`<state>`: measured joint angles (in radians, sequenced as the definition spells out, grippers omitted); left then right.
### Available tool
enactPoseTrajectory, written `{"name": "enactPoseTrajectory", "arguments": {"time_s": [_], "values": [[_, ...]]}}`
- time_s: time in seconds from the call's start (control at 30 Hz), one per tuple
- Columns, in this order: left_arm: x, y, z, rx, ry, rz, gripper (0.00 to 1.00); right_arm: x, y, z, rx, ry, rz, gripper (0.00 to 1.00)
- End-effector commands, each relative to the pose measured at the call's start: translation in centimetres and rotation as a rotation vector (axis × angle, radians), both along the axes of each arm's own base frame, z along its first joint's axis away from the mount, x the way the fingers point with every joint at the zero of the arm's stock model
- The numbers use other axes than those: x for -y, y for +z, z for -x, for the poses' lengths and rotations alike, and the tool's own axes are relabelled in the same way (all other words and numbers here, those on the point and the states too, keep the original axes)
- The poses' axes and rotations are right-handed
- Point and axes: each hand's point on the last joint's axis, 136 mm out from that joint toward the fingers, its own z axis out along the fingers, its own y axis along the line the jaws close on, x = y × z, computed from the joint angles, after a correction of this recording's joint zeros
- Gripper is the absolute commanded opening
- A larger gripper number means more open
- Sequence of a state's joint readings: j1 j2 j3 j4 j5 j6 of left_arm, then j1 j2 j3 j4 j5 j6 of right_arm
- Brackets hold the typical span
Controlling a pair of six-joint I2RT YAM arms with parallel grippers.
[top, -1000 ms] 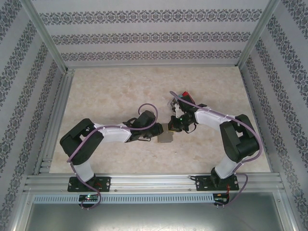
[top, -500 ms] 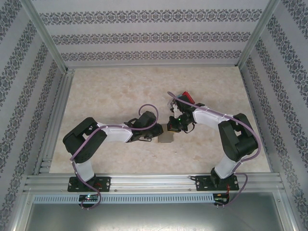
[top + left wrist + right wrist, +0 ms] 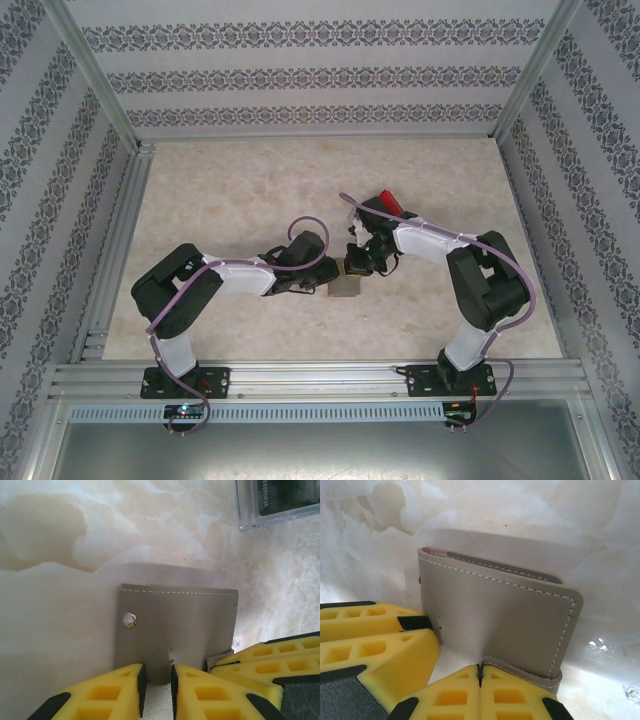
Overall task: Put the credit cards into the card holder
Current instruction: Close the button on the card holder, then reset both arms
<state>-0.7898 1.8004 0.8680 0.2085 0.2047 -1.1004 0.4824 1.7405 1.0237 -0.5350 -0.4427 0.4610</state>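
The grey card holder (image 3: 345, 289) lies mid-table between both grippers. In the left wrist view its stitched panel (image 3: 175, 625) with a metal snap (image 3: 129, 620) runs down between my left gripper (image 3: 156, 680), whose pads stand close together on its near edge. My right gripper (image 3: 479, 672) is shut on the thin edge of the holder's other flap (image 3: 540, 677), under the broad panel (image 3: 500, 610). A dark credit card (image 3: 280, 500) with printed digits lies beyond the holder. A red credit card (image 3: 393, 204) lies behind the right arm.
The left gripper's yellow fingers (image 3: 375, 640) press in beside the holder in the right wrist view; the right gripper's fingers (image 3: 270, 660) crowd its lower right corner in the left wrist view. The marble table (image 3: 220, 200) is fenced by metal rails (image 3: 110, 250).
The right arm's wrist has shifted slightly left, towards the holder. The left arm and the holder have barely moved.
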Motion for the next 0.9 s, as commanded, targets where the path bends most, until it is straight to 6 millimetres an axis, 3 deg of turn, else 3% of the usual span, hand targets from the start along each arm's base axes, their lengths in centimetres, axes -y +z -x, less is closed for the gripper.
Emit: {"name": "enactPoseTrajectory", "arguments": {"time_s": [0.0, 0.17, 0.3, 0.37, 0.43, 0.53, 0.57, 0.67, 0.73, 0.77, 0.83, 0.87], "values": [[0.0, -1.8, 0.7, -0.047, -0.001, -0.004, 0.24, 1.3, -3.8, 1.9, -0.076, 0.02, 0.126, 0.0], [0.1, -1.1, 0.6, -0.026, -0.011, 0.005, 0.24, 1.8, -4.6, 2.9, -0.087, 0.025, 0.141, 0.0], [-0.7, 0.4, 0.3, 0.034, -0.017, -0.039, 0.25, 0.7, -1.8, 1.1, -0.005, 0.033, 0.093, 0.03], [-1.6, 1.3, 0.1, 0.073, -0.001, -0.069, 0.26, 0.6, 0.1, -0.1, 0.062, 0.021, 0.082, 0.22], [-2.7, 2.7, -0.2, 0.127, 0.013, -0.111, 0.28, 0.5, 2.9, -1.1, 0.17, 0.018, 0.057, 0.32], [-4.4, 4.8, -0.7, 0.205, 0.026, -0.187, 0.33, 2.2, 7.3, -2.6, 0.362, -0.03, 0.076, 0.48], [-5.0, 5.4, -0.8, 0.228, 0.034, -0.21, 0.33, 3.2, 8.6, -3.1, 0.431, -0.054, 0.101, 0.5], [-7.5, 7.5, -1.3, 0.316, 0.077, -0.296, 0.41, 8.3, 13.0, -4.1, 0.686, -0.184, 0.254, 0.73], [-10.4, 9.4, -1.6, 0.398, 0.136, -0.4, 0.44, 13.6, 15.4, -4.5, 0.858, -0.337, 0.413, 0.91], [-11.8, 10.4, -1.7, 0.448, 0.155, -0.455, 0.5, 15.8, 16.2, -4.5, 0.917, -0.4, 0.474, 0.98], [-15.7, 12.7, -1.9, 0.548, 0.233, -0.605, 0.68, 20.6, 17.1, -4.4, 1.033, -0.554, 0.589, 0.98], [-17.1, 13.4, -2.0, 0.582, 0.247, -0.66, 0.86, 22.6, 17.1, -4.2, 1.053, -0.619, 0.635, 0.98]]}}
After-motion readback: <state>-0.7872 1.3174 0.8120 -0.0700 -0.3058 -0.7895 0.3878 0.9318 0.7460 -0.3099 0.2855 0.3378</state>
